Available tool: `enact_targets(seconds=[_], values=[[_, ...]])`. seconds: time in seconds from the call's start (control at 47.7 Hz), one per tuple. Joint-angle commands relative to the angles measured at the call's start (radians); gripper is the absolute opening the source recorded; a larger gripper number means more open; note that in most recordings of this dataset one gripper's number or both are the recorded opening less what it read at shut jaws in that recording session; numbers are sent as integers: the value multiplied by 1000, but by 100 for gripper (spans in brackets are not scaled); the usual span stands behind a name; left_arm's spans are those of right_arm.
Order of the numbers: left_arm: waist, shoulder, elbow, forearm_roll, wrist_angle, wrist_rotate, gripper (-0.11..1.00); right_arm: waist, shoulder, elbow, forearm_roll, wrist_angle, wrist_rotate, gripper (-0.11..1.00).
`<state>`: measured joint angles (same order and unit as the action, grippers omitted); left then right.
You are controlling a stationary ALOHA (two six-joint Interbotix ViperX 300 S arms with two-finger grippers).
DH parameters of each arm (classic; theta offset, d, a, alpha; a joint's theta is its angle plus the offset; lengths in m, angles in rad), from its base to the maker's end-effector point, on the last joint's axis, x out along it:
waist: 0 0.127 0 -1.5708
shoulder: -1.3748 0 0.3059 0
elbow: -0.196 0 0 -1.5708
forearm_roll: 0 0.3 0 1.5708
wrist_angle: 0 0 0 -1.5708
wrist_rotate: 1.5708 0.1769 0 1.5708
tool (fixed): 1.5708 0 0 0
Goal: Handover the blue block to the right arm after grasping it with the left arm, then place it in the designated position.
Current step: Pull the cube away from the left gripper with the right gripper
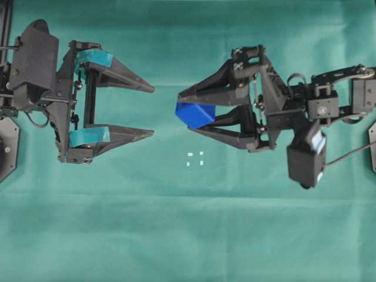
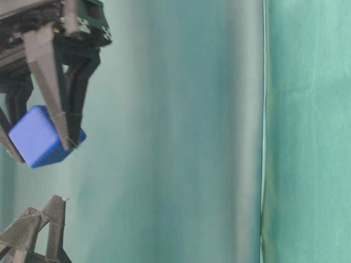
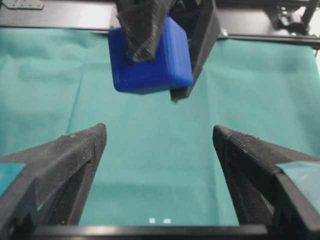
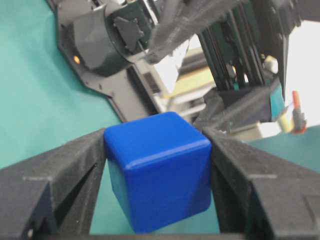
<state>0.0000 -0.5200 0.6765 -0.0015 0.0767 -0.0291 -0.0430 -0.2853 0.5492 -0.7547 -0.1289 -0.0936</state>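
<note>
Fingers of the right arm's plain black pointed gripper [image 1: 189, 113] pinched the small bright blue cube with rounded edges [image 1: 195, 114] on two opposite faces, holding it above the green cloth table cover [image 1: 188, 235]. The cube looked rigid, light and smooth, likely plastic, so a flat-face grip near its middle seemed safest against slipping. Opposite, well apart, the left arm's teal-taped black gripper [image 1: 150, 111] stood spread wide and empty. The four tiny white marks forming a square [image 1: 195, 158] lay on the cloth just below the cube in the overhead view.
</note>
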Motion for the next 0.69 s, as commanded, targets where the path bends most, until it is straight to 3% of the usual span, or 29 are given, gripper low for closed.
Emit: enact_targets(seconds=[0.0, 0.084, 0.21, 0.335, 0.503, 0.67], values=[[-2, -5, -20, -2, -3, 2, 100, 2, -29, -6, 11, 0, 80, 62], [-3, -6, -20, -2, -3, 3, 100, 2, -34, -6, 23, 8, 198, 62], [-3, -6, -18, -2, -2, 3, 100, 2, -38, -12, 60, 28, 428, 62], [-3, -6, -18, -2, 3, 3, 100, 2, -40, -14, 60, 74, 609, 62], [-2, -6, -18, -2, 3, 3, 100, 2, -41, -14, 61, 127, 716, 62], [-3, -6, -18, -2, 5, 3, 100, 2, -41, -14, 61, 132, 726, 62]])
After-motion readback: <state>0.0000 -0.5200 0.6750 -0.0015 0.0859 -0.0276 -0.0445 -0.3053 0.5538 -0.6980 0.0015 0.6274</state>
